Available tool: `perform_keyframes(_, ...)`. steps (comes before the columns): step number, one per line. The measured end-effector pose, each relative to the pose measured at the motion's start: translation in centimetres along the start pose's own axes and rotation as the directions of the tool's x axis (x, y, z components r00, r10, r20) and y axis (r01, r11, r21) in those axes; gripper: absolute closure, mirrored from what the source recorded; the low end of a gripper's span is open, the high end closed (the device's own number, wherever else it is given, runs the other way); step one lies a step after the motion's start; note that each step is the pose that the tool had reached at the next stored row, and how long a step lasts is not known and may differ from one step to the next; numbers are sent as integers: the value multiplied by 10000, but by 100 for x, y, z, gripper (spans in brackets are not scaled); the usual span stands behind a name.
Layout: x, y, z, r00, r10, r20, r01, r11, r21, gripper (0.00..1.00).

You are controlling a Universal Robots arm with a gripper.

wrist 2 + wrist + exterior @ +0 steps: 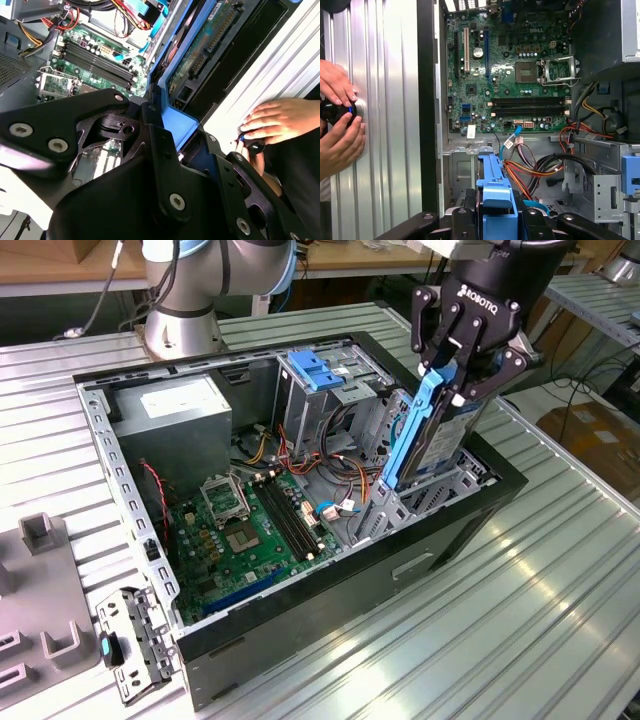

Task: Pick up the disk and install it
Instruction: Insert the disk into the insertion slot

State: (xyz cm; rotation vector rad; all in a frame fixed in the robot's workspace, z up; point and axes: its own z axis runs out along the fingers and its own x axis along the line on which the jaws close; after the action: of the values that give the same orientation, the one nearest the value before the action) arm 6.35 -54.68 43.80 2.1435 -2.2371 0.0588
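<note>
In the exterior view my gripper [455,380] is shut on the disk [440,440], a grey hard drive with blue side rails. It holds the disk upright on edge, with the lower end down inside the metal drive bay [400,505] at the front corner of the open computer case [330,570], on the exterior view's right. The second wrist view looks past the gripper [170,145] at the disk's [200,55] green circuit board. In the first wrist view a blue rail of the disk [495,185] runs out from between the fingers [462,222].
Inside the case lie the green motherboard [250,530], a grey power supply [185,415], a drive cage with a blue bracket [315,368] and loose cables [535,167]. A person's hands [337,120] hold a black knob beside the case. Grey fixtures [40,590] sit on the slatted table.
</note>
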Motion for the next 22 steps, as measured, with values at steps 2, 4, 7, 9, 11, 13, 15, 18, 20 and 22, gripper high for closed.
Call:
perform_keyframes(2,4,0,19,10000,-1,-1,1,10000,0,63)
perform_keyframes(4,7,-1,37,10000,-1,0,1,10000,0,63)
perform_keyframes(7,10,-1,65,10000,0,0,0,10000,0,63)
perform_keyframes(9,13,-1,85,10000,0,-1,0,10000,0,63)
perform_keyframes(11,17,-1,114,10000,0,0,0,10000,0,63)
perform_keyframes(13,21,-2,141,10000,0,0,0,10000,0,63)
perform_keyframes(15,23,-2,161,10000,0,-1,0,10000,0,63)
perform_keyframes(18,28,-2,191,10000,-1,0,1,10000,0,63)
perform_keyframes(20,31,-2,207,10000,0,0,0,10000,0,63)
perform_keyframes(22,34,-3,224,10000,-1,0,1,10000,0,63)
